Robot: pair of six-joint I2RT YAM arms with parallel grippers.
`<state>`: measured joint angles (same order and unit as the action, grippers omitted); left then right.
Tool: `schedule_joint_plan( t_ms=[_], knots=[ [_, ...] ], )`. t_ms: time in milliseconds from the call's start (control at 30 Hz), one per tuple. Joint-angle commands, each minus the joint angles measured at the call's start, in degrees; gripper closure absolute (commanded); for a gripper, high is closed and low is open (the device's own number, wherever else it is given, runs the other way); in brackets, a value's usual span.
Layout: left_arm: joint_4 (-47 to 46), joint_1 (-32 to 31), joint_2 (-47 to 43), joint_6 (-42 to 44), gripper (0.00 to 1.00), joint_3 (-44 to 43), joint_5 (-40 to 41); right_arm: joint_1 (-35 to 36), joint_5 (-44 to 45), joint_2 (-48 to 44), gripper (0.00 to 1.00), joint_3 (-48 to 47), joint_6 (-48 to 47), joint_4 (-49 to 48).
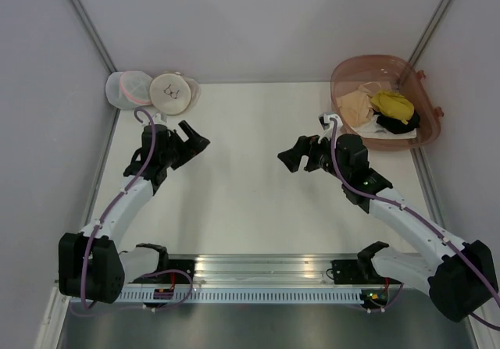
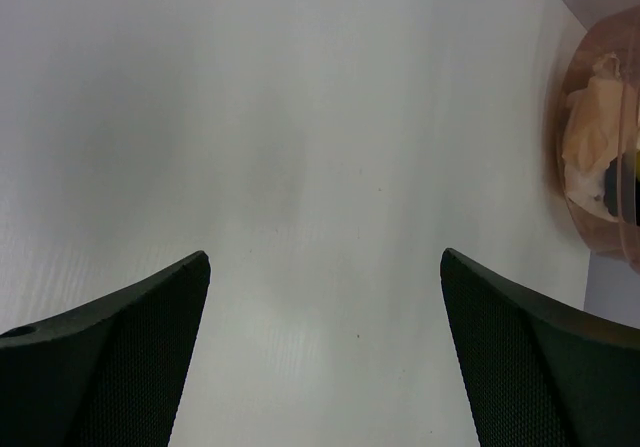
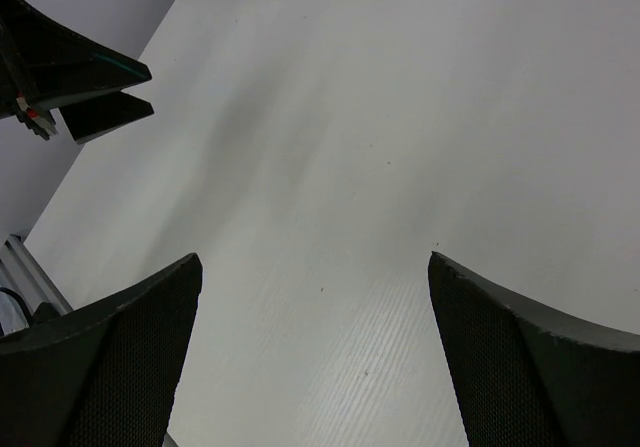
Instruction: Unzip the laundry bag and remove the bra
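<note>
Our left gripper [image 1: 195, 136] hangs over the bare table [image 1: 250, 208] with its fingers spread wide, holding nothing. Our right gripper [image 1: 291, 155] is likewise spread and empty. The laundry bag [image 1: 172, 93] sits in the far left corner, near the left gripper and just beside a whiter round bag [image 1: 129, 89]. Its zip looks too small for us to judge. A pink tub [image 1: 344, 72] of clothes stands far right.

Cream laundry bag [image 1: 173, 93], black bra outline
</note>
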<state>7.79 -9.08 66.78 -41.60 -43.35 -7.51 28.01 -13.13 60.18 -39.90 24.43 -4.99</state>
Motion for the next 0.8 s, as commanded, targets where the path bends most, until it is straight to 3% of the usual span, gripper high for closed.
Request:
schedule_joint_plan(
  t_ms=[0,100,200,333,533,600,767],
  knots=[
    [1.7,0.0,-0.4,2.0,0.00,-3.0,1.6,0.0,0.3,1.0,0.02,-2.6,0.3,0.3],
    [2.8,0.0,1.2,2.1,0.00,-4.2,4.8,0.1,-0.4,0.6,0.02,-1.3,0.9,-1.8],
    [-0.5,0.2,3.6,0.0,0.00,-3.5,13.6,0.1,-1.9,-0.2,0.02,-0.4,1.1,-3.1],
    [-6.4,3.2,11.0,-5.1,0.01,-4.6,22.9,0.1,-3.0,-1.0,0.02,0.7,1.4,-3.2],
    [-14.8,6.7,27.9,-9.0,0.01,-10.7,29.0,0.1,-4.0,-4.3,0.02,4.7,1.5,-4.7],
    [-16.4,7.1,33.6,-8.2,0.01,-14.4,29.8,0.0,-3.8,-5.7,0.02,5.4,1.3,-4.4],
    [-26.6,11.7,41.7,-10.3,0.01,-17.0,20.5,0.1,-3.2,-6.9,0.02,5.7,-0.7,-1.4]
  ],
)
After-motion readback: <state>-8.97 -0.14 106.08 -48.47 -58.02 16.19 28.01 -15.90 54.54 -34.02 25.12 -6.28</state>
